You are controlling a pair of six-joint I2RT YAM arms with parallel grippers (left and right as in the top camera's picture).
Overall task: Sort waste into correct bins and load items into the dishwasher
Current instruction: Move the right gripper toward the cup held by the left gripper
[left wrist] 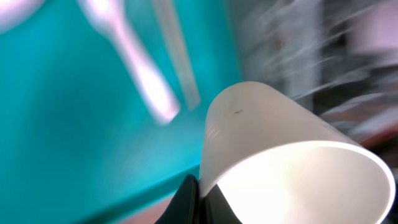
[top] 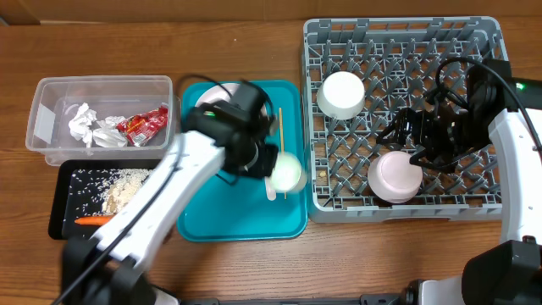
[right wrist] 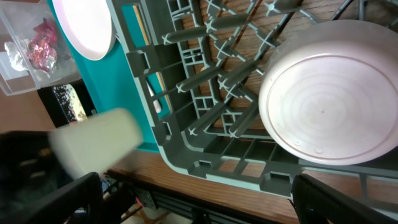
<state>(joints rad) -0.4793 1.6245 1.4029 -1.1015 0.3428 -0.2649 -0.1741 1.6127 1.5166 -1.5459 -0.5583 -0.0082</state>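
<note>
My left gripper [top: 273, 166] is shut on the rim of the small white cup [top: 289, 172] and holds it over the right side of the teal tray [top: 246, 222]. In the left wrist view the jaws [left wrist: 199, 200] pinch the cup's wall [left wrist: 273, 143]. The white fork [left wrist: 134, 62] and the chopstick [left wrist: 177, 56] lie blurred on the tray below. The pink plate [top: 208, 97] is mostly hidden under my left arm. The grey dish rack [top: 405, 42] holds two upturned bowls [top: 395, 176]. My right gripper [top: 421, 142] is open above the rack, next to the front bowl [right wrist: 329, 99].
A clear tub [top: 51, 89] at far left holds white napkins [top: 89, 127] and the red wrapper [top: 144, 124]. A black tray [top: 61, 203] in front of it holds rice [top: 127, 186] and the carrot [top: 93, 221]. The right wrist view shows the rack's front edge [right wrist: 205, 168] and the table edge.
</note>
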